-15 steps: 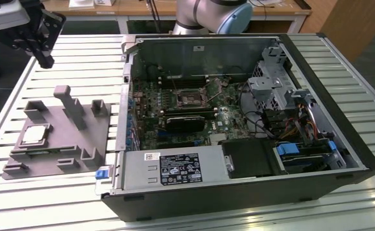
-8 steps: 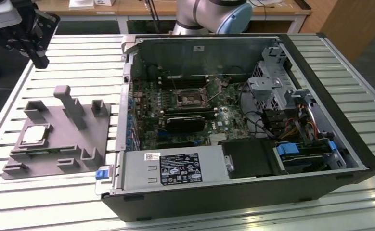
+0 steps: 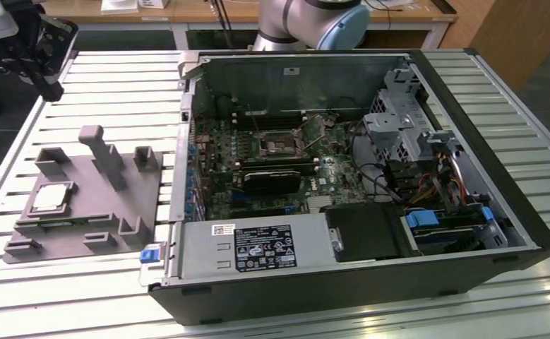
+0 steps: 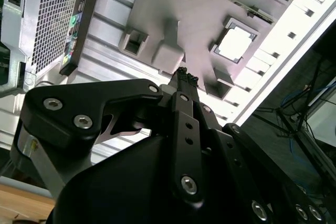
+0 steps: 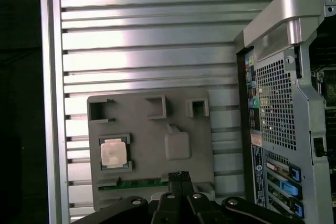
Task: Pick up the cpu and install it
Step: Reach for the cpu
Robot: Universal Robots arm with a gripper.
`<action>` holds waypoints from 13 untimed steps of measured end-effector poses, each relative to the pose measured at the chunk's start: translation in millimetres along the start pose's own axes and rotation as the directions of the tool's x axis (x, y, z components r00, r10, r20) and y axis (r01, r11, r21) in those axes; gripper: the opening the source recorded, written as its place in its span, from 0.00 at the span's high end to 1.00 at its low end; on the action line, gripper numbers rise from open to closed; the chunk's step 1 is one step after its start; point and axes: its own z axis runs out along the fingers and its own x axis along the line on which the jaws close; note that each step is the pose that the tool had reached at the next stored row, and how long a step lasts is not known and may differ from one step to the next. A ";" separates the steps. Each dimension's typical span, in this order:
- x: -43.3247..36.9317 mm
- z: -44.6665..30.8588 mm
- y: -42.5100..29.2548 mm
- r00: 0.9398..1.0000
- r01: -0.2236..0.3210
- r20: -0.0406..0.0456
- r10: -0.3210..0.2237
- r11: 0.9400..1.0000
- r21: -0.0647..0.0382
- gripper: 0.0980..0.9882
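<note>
Hovering over the grey fixture (image 5: pixel 152 153), the gripper (image 5: pixel 178 174) has its fingertips pressed together and carries nothing. The cpu (image 5: pixel 114 153) lies flat in its square pocket on that fixture, on the bench (image 5: pixel 157 51) beside the open computer case (image 3: pixel 369 233). It is well apart from the dark socket (image 3: pixel 277 146) on the board inside. The step in hand looks like the approach to the pick, with nothing yet lifted. A grasp would call for the fingers to part and centre over the chip, which sits off to one side of the tips.
</note>
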 end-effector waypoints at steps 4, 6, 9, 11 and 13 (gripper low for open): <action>5.3 0.0 -0.4 1.000 0.000 0.000 0.000 1.000 0.000 0.99; 7.9 0.0 -0.6 1.000 0.000 0.000 0.000 1.000 0.000 0.99; 12.3 0.0 -1.0 1.000 0.000 0.000 0.000 1.000 0.000 0.99; 15.0 0.0 -1.2 1.000 0.000 0.000 0.000 1.000 0.000 0.99; 18.1 0.0 -1.4 1.000 0.000 0.000 0.000 1.000 0.000 0.99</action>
